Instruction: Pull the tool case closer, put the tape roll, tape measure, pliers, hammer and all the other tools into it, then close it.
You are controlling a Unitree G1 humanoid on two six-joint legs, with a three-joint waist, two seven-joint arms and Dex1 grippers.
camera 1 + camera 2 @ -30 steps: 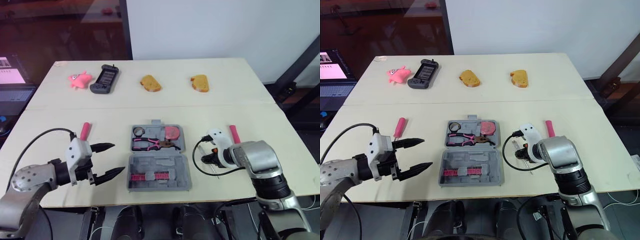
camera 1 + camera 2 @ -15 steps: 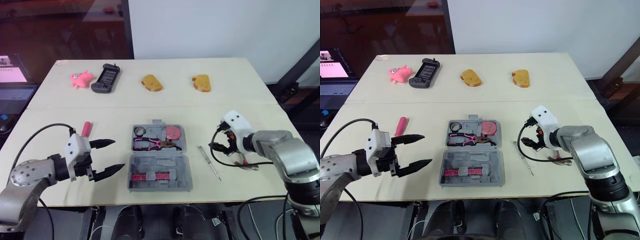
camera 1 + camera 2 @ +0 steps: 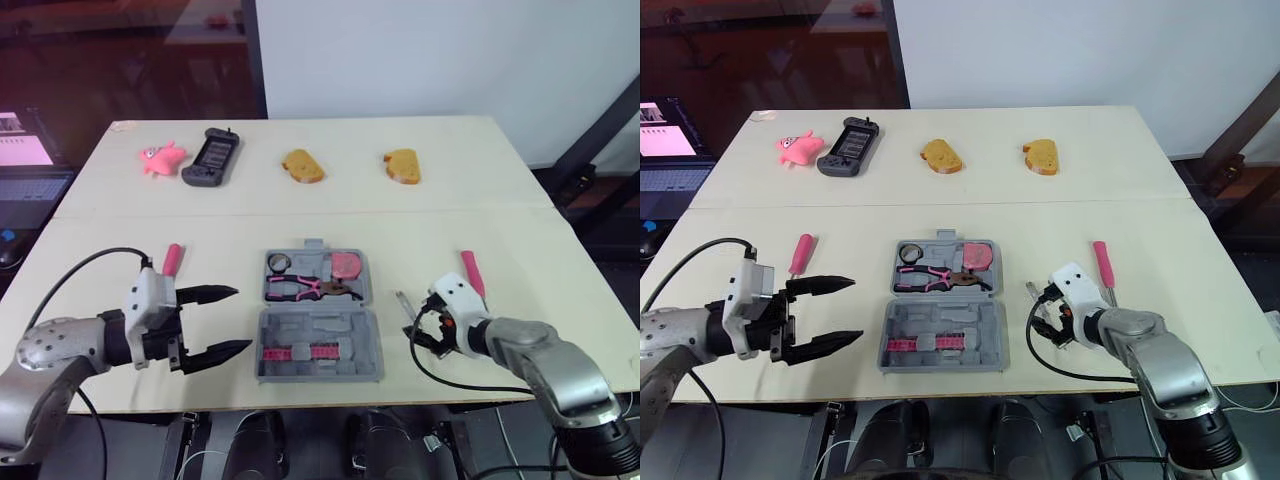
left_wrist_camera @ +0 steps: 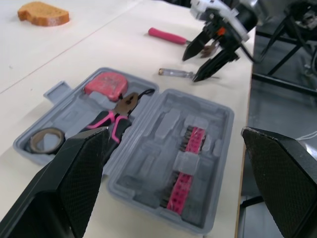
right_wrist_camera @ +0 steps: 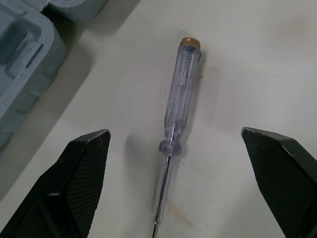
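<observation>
Right hand (image 4: 193, 67) spread astride clear screwdriver (image 5: 181, 94) beside open tool case (image 3: 318, 345); left hand (image 3: 242, 318) spread, opposite side.

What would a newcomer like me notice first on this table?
The open grey tool case lies at the near middle of the table, with pink-handled pliers and a tape measure inside. On its right, the right gripper hangs with fingers open over a clear-handled screwdriver. On its left, the left gripper hovers open.

Around screwdriver (image 5: 181, 99): bare tabletop (image 5: 247, 59), right tool (image 4: 193, 65) spread wide
Obstacle: case (image 5: 29, 44) wall nearby
Between left tool (image 3: 853, 309) and case: bare tabletop
</observation>
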